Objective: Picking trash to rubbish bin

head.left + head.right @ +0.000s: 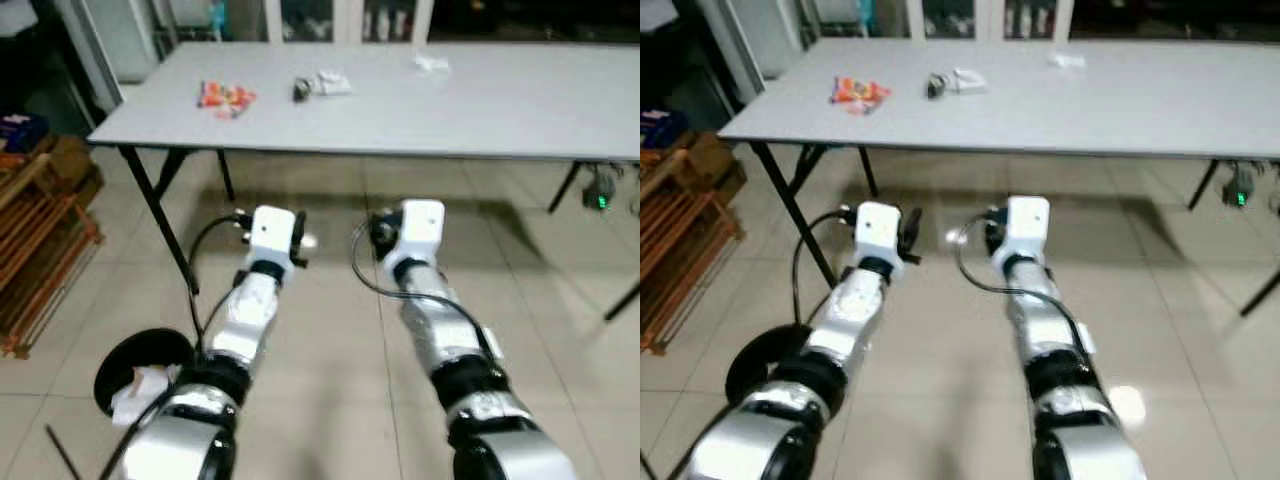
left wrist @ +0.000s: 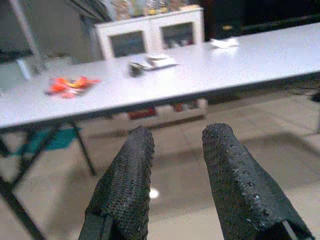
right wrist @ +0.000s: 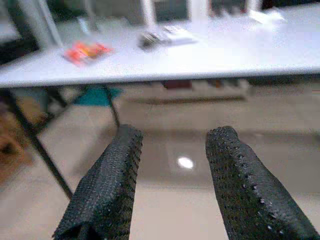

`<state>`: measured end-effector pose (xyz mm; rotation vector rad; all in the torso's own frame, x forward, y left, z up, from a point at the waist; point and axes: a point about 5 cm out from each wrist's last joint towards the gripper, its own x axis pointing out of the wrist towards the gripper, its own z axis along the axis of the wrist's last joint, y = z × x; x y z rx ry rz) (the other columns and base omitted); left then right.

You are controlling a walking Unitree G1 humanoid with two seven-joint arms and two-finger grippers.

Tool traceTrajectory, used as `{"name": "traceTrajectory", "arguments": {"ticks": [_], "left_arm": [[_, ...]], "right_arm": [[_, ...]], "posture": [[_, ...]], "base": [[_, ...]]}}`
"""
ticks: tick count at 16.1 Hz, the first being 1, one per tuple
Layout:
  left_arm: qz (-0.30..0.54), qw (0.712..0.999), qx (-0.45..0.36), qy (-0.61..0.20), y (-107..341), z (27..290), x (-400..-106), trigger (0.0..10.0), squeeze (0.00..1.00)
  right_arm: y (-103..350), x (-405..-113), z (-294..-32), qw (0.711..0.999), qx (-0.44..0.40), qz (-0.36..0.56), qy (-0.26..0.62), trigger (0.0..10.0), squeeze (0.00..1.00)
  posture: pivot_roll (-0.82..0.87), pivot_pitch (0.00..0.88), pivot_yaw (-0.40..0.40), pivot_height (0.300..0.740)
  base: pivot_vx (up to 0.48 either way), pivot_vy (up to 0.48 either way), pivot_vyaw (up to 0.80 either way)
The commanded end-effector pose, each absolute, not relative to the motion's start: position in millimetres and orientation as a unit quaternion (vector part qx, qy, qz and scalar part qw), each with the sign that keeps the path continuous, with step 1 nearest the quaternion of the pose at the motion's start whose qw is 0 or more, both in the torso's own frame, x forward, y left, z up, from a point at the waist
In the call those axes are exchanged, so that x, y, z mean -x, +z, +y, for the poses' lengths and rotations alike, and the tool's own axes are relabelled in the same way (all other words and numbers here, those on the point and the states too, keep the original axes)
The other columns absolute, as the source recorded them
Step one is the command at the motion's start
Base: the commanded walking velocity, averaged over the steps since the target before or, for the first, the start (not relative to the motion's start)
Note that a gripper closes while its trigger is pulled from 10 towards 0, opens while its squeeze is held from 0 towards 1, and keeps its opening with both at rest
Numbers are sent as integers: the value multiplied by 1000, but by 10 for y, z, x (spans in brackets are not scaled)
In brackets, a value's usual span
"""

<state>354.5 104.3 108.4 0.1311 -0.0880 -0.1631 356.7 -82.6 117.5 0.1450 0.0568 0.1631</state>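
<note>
We stand facing a long grey table that spans the far part of the scene, with tiled floor between it and us, and from what lies on it we judge the job barely begun. To our left, against the wall, sits a wooden rack. Down at our near left on the floor is the round black rubbish bin, and something pale and crumpled shows at its rim, so it may already hold some rubbish, though we cannot tell what it is. Both silver arms reach forward, short of the table edge. Our left gripper has its two black fingers parted with a clear gap and nothing between them; our right gripper is likewise spread and empty. The trash is all on the table top, well apart from both grippers: an orange wrapper toward the far left, a small dark object just beside a pale packet nearer the middle, and a bit of white crumpled paper farther right near the back edge. So four pieces look left to collect, none is in hand, and we judge we must close in on the table before any grasp.
</note>
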Motion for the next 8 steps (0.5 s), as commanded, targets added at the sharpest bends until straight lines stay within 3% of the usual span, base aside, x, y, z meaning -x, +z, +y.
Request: {"name": "traceTrajectory", "arguments": {"ticks": [1,2,8], "left_arm": [[-46,995,-70,-63,1110,1171,-3569,10000,0],[-46,994,-70,-65,1109,1164,-3569,10000,0],[-46,994,-71,-68,1108,1153,-3567,10000,0]], "right_arm": [[1220,-3560,-697,991,-77,25,104,10000,0],[1236,-3561,-698,991,-78,19,103,10000,0],[1231,-3560,-707,992,-73,17,99,10000,0]], "posture": [[53,0,56,740],[52,0,57,740],[51,0,61,740]], "base": [[480,0,-800],[480,0,-800],[480,0,0]]}}
